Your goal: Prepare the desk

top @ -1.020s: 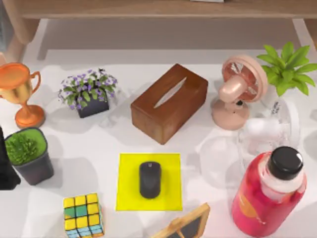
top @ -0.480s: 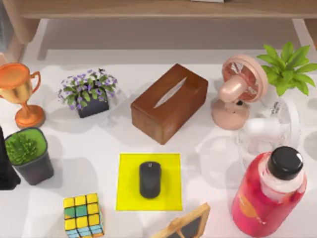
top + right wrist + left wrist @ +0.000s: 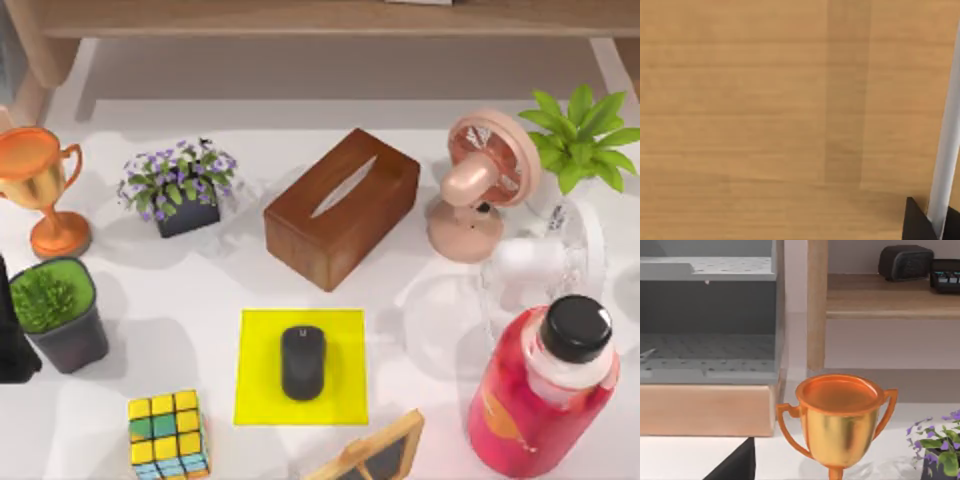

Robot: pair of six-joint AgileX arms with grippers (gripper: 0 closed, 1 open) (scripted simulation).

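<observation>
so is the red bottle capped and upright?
Yes: the red bottle stands upright on the desk, black cap on.

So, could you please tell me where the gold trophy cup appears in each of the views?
Top view: the trophy stands at the far left edge of the desk, left of the purple flower pot.
Left wrist view: the trophy is close up, low in the middle of the picture.
Right wrist view: not in it.
Shared landmark: the purple flower pot beside the trophy.
</observation>
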